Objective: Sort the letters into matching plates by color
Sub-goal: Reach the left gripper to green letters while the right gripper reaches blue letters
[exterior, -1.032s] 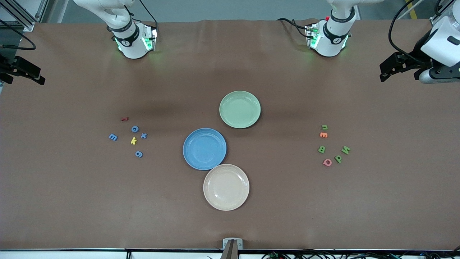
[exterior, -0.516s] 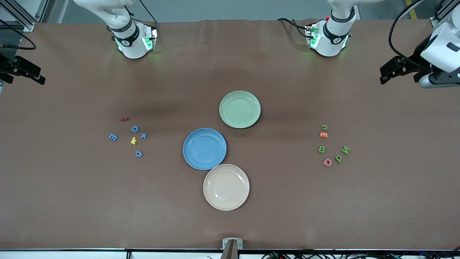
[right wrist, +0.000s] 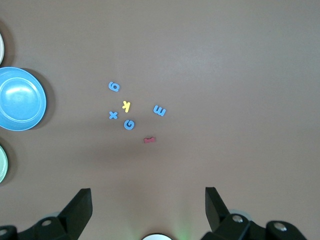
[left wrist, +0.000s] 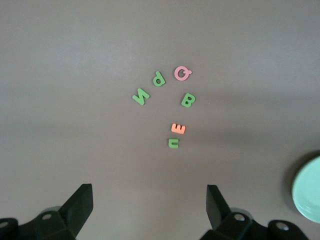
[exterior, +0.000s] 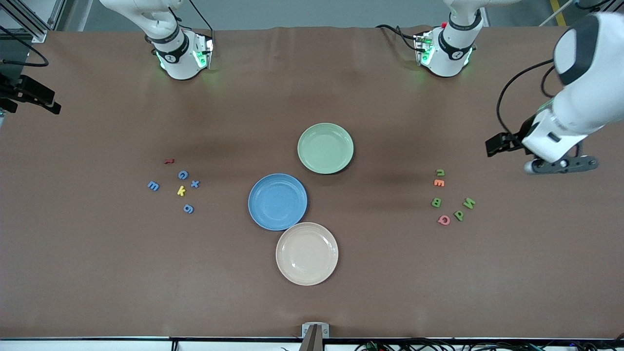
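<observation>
Four blue letters [exterior: 183, 175] lie toward the right arm's end and show in the right wrist view [right wrist: 129, 124]. Four green letters [exterior: 436, 202] lie toward the left arm's end and show in the left wrist view [left wrist: 188, 100]. The blue plate [exterior: 277, 201] and the pale green plate [exterior: 325, 148] sit mid-table, both empty. My left gripper [exterior: 548, 157] hangs over bare table beside the green letters, open and empty [left wrist: 150, 205]. My right gripper [exterior: 31, 96] waits high at the table's right-arm edge, open and empty [right wrist: 148, 205].
A cream plate [exterior: 306, 253] touches the blue plate, nearer the front camera. A red letter [exterior: 168, 161] and a yellow k [exterior: 181, 190] lie among the blue letters. An orange E [exterior: 438, 183] and a pink Q [exterior: 443, 220] lie among the green ones.
My left arm has swung in from the table's edge and come down toward the green letters. The right arm, the plates and the letters have not moved.
</observation>
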